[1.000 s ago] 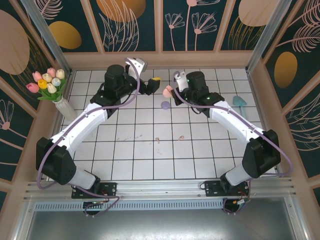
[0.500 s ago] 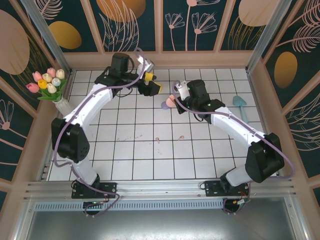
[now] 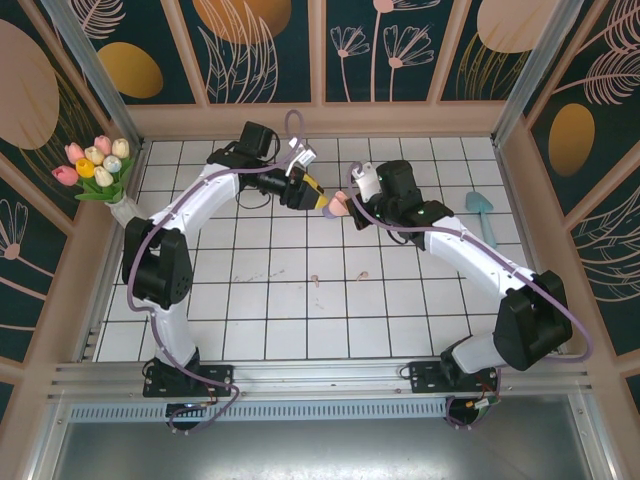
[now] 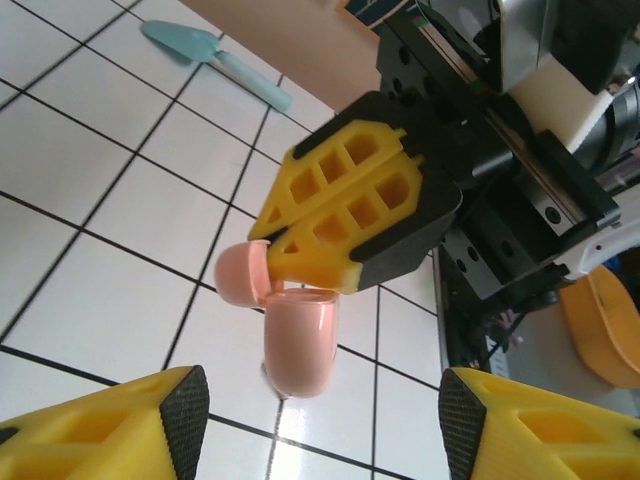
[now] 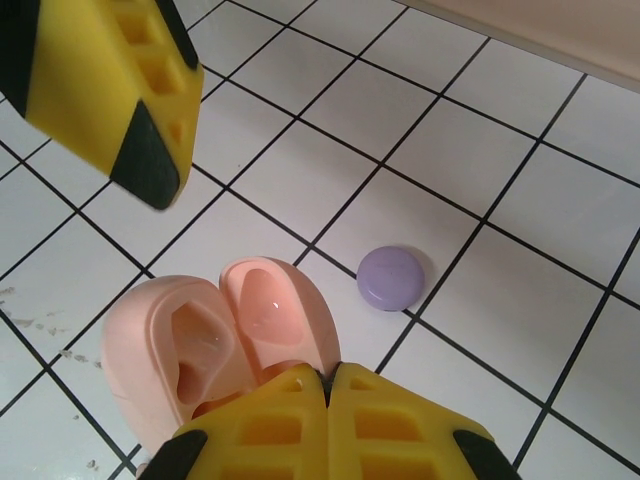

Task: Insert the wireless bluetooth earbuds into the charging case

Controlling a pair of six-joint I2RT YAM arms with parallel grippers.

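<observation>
A pale pink charging case (image 5: 220,340) hangs open above the tiles, its lid (image 4: 243,275) hinged aside and its sockets empty. My right gripper (image 5: 330,400) is shut on the case's rim; in the top view it sits at the back centre (image 3: 350,205). My left gripper (image 4: 320,420) faces it, open, its yellow fingers (image 4: 110,425) standing wide on either side of the case body (image 4: 298,335) without touching it. Two tiny pale pink earbuds (image 3: 316,281) (image 3: 363,274) lie on the tiles nearer the arm bases.
A small round purple case (image 5: 391,277) lies shut on the tiles just past the pink one. A teal scoop (image 3: 480,205) rests at the right wall. A vase of tulips (image 3: 95,165) stands at the left wall. Wooden walls ring the floor.
The left arm has swung right and forward until its gripper faces the held case, and its jaws have narrowed. The right gripper has shifted slightly, still holding the case.
</observation>
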